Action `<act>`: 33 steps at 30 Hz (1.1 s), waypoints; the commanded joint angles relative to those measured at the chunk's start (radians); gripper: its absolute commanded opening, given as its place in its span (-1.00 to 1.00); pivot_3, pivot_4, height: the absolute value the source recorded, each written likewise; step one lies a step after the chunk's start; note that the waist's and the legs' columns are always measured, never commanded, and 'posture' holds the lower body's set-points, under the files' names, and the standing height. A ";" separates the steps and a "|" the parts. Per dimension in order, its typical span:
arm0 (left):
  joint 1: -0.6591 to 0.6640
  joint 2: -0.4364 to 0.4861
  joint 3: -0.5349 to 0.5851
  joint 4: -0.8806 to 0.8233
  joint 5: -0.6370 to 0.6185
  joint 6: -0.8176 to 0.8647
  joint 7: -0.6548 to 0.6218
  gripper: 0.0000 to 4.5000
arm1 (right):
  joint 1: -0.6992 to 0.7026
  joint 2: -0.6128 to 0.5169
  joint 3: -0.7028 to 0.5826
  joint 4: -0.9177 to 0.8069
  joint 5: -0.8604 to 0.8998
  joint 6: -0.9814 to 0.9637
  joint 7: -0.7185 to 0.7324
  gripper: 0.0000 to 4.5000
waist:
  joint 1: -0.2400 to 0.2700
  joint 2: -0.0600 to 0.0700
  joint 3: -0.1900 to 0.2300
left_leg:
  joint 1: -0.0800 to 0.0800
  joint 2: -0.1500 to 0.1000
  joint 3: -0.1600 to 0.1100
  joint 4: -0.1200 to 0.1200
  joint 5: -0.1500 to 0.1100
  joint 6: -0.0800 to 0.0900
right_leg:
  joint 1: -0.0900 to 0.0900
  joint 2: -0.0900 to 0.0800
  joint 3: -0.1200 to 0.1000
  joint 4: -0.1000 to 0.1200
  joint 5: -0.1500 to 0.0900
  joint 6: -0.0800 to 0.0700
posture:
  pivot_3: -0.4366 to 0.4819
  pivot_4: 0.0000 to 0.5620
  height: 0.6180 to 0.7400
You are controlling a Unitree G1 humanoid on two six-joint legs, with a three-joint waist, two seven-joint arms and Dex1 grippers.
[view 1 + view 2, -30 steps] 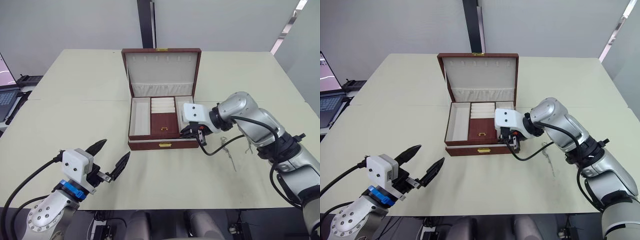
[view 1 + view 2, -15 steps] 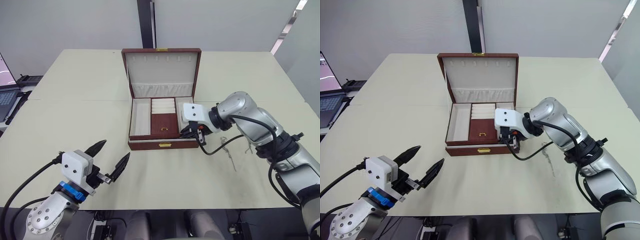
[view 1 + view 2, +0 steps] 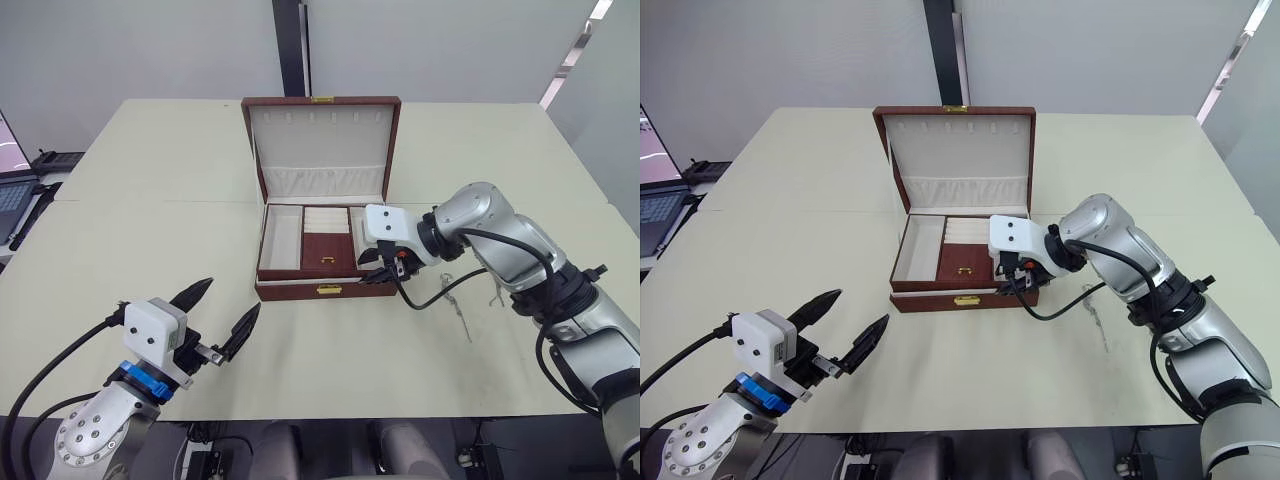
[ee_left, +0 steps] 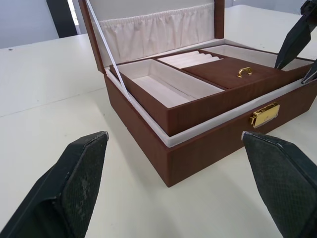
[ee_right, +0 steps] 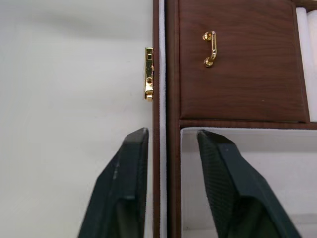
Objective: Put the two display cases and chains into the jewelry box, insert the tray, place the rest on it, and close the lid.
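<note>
With the tray (image 3: 322,238) only partly in the open jewelry box (image 3: 322,205) mid-counter, our right hand (image 3: 384,274) straddles its front-right wall, fingers narrowly parted, our left hand (image 3: 223,317) wide and empty; remaining chains (image 3: 462,300) and lid seem left.

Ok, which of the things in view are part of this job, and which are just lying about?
Job:
- jewelry box, lid up
- tray, partly inside the box, its front still raised
- thin chain-like pieces on the table to the right of the box
- right tool, open, at the box's front right corner

Lying about:
- laptop, far left
- dark post behind the table
</note>
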 commanded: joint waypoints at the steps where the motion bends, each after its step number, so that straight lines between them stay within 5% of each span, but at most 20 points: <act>1: -0.006 0.003 0.011 -0.027 -0.009 -0.016 -0.005 1.00 | -0.038 0.023 -0.068 -0.007 0.041 0.019 -0.012 0.25 | 0.000 0.000 0.000 | 0.000 0.000 0.000 0.000 0.000 0.000 | 0.000 0.000 0.000 0.000 0.000 0.000 | -0.05 -0.47 1.00; 3: -0.014 0.006 0.011 -0.022 -0.010 -0.015 -0.006 1.00 | -0.037 0.036 -0.094 0.001 0.066 0.034 -0.017 0.49 | 0.000 0.000 0.000 | 0.000 0.000 0.000 0.000 0.000 0.000 | 0.000 0.000 0.000 0.000 0.000 0.000 | -0.05 -0.47 1.00; 11: -0.049 0.017 0.014 0.000 -0.009 -0.009 -0.018 1.00 | -0.013 0.211 -0.286 0.101 0.155 -0.059 -0.190 0.49 | -0.006 0.000 0.000 | 0.000 0.000 0.000 0.000 0.000 0.000 | 0.000 0.001 0.000 0.000 0.000 0.000 | -0.05 -0.47 1.00; 25: -0.103 0.043 0.014 0.019 -0.020 0.010 -0.029 1.00 | 0.139 0.353 -0.278 0.376 0.096 -0.404 -0.271 -0.99 | -0.021 -0.001 0.000 | -0.001 0.000 -0.001 -0.001 0.000 0.000 | 0.000 0.000 -0.001 0.000 0.000 0.000 | -0.05 -0.47 1.00; 33: -0.115 0.051 0.016 0.017 -0.026 0.028 -0.029 1.00 | 0.144 0.351 -0.252 0.474 0.045 -0.459 -0.258 -0.99 | -0.023 -0.002 -0.001 | 0.000 0.000 -0.001 -0.001 0.000 0.000 | 0.001 0.000 -0.001 0.001 0.000 0.000 | -0.05 -0.47 1.00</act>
